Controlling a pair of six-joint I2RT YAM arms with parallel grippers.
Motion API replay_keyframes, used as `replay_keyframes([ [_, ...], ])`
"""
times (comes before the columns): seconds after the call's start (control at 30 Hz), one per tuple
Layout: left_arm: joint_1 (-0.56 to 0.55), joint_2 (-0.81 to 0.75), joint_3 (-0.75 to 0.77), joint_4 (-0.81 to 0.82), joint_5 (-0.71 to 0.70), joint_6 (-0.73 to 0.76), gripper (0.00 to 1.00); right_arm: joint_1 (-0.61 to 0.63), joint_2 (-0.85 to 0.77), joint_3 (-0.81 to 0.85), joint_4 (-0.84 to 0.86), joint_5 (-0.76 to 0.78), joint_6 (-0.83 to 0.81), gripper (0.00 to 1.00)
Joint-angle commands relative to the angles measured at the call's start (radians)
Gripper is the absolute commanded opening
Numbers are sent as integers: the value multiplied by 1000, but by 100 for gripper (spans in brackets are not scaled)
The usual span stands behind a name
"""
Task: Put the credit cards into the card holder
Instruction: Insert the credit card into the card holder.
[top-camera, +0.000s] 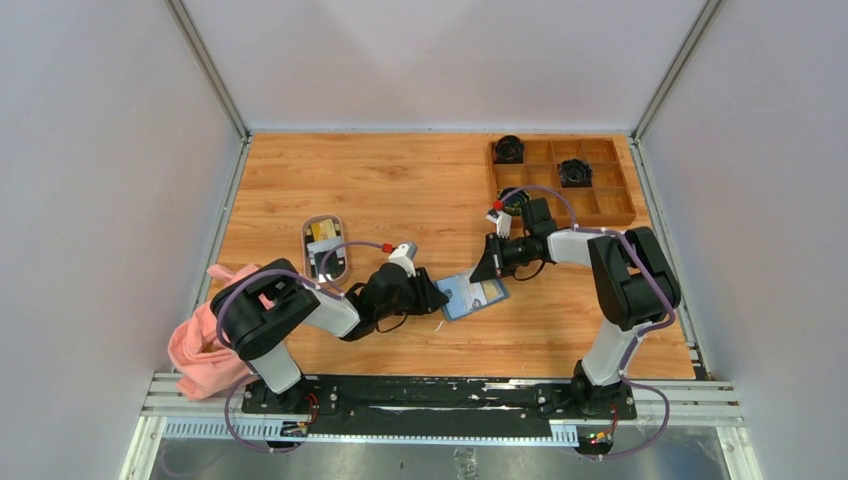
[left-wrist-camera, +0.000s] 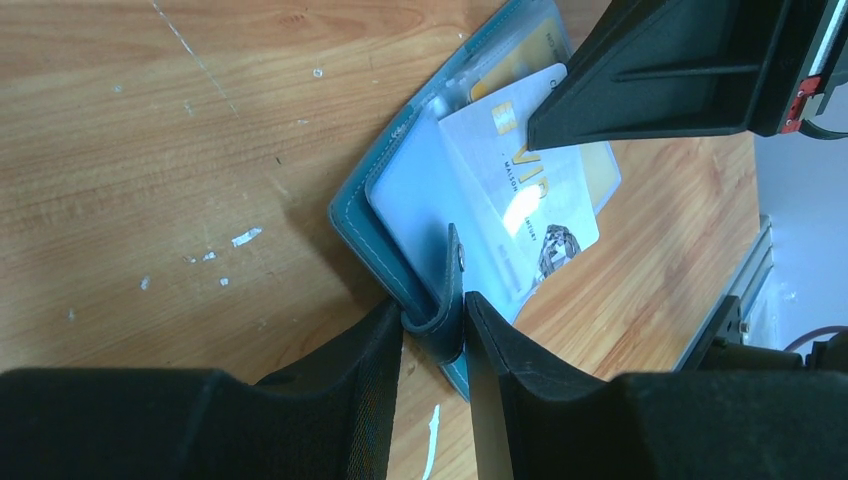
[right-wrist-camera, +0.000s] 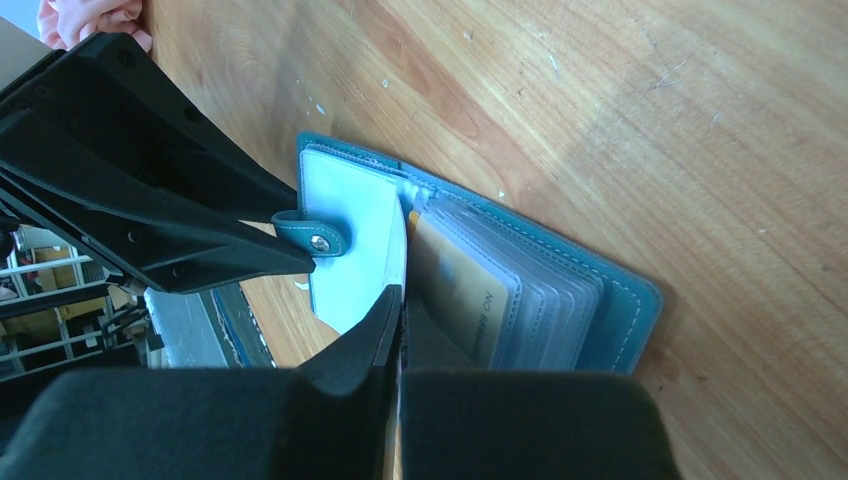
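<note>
The teal-blue card holder lies open on the table between the arms. My left gripper is part open at its snap strap, and its jaws sit around the strap at the wallet's edge. My right gripper is shut on a white credit card and holds it slanted over the clear pockets. In the right wrist view the card runs edge-on between the closed jaws. A beige card sits in a pocket. Two more cards lie in the white oval dish.
A pink cloth hangs at the near left corner beside the left arm's base. A brown wooden compartment tray with black round parts stands at the far right, just behind the right arm.
</note>
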Motion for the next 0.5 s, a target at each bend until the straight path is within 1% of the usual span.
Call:
replay_keyframes([
  [0.0, 17, 49, -2, -90, -17, 26, 36, 30, 32, 7, -63, 44, -20, 0],
  [0.27, 22, 67, 7, -90, 9, 27, 35, 33, 52, 7, -44, 5, 11, 0],
  [0.47, 22, 81, 19, -89, 37, 25, 36, 40, 69, -4, 29, -39, 78, 0],
])
